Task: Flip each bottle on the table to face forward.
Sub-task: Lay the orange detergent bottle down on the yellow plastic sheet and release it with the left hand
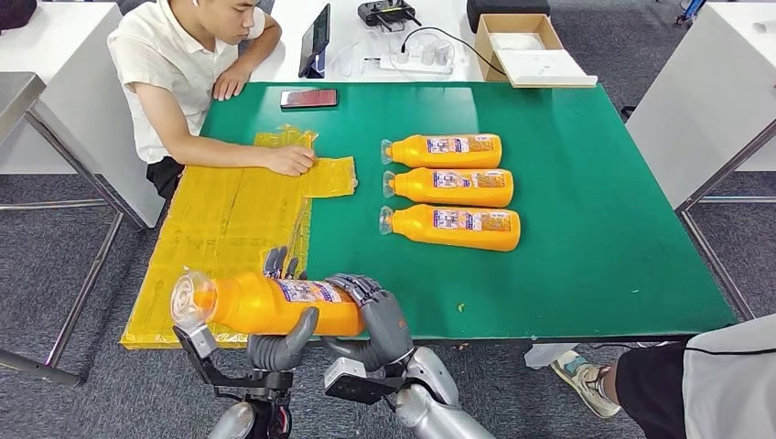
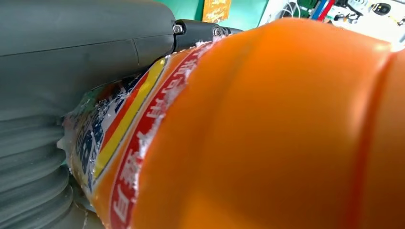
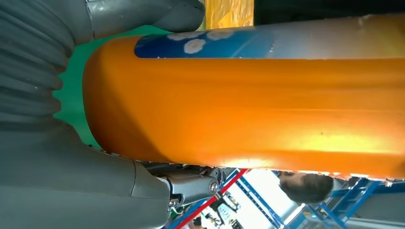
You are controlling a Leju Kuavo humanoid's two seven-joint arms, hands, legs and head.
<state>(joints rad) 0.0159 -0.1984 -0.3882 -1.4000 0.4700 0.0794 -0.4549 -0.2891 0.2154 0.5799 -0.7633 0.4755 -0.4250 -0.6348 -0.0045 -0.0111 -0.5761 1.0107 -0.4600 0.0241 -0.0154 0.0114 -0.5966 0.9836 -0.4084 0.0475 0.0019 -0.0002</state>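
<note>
We see the left robot hand [image 1: 279, 340] open around and the right robot hand [image 1: 380, 322] clamped on an orange bottle [image 1: 274, 305], lying sideways at seven o'clock of the green tabletop [image 1: 586, 229].

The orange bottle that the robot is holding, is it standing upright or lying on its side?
On its side. The held bottle lies horizontal between the left hand and right hand, its clear cap pointing to the robot's left, above the table's near edge.

Four orange bottles [image 1: 274, 305], seemingly.
</note>
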